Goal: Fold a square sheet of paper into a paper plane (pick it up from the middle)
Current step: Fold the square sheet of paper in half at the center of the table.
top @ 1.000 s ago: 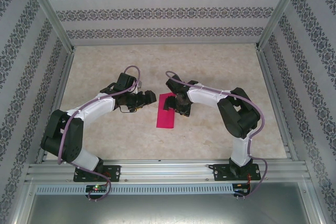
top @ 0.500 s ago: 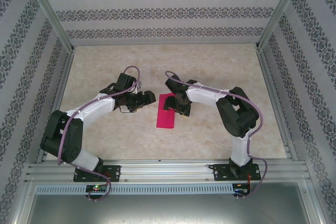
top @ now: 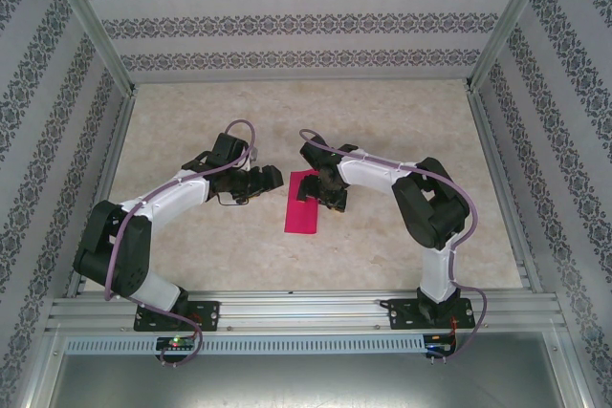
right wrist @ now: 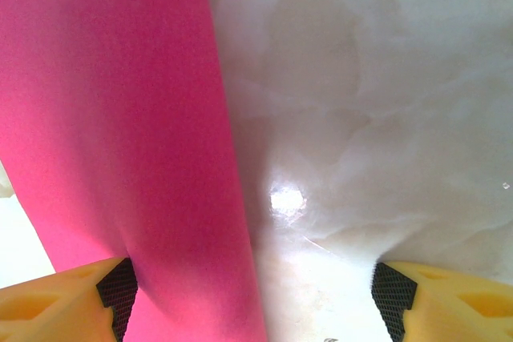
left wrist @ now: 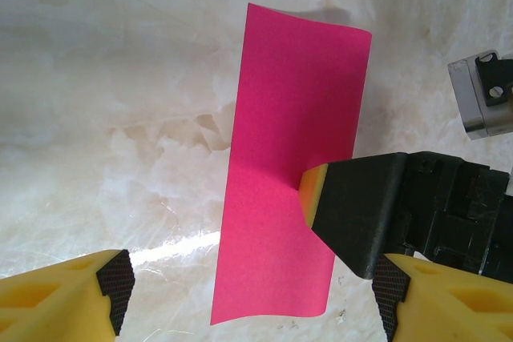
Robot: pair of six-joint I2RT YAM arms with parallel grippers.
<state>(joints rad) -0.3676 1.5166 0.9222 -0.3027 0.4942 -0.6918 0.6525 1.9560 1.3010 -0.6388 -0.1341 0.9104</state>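
On the marbled desk (top: 191, 121), the right arm (top: 382, 179) has stayed over the far end of the square sheet of paper (top: 302, 203) in the past second. The left arm (top: 182, 193) has barely stirred and the paper has not shifted. The sheet lies flat between the two arms as a narrow magenta strip, which suggests a first lengthwise fold is already in. The right arm looks set to pin the strip for the next crease.

The right jaws stand open and grip nothing. One fingertip (left wrist: 317, 190) presses on the middle of the strip, seen from the left wrist, and the other pad (right wrist: 393, 286) sits over bare desk beside the paper (right wrist: 112, 118).

The left jaws are also spread wide and empty. Their fingertips (left wrist: 112, 282) hang short of the strip (left wrist: 284, 174), whose near end lies between them but untouched.
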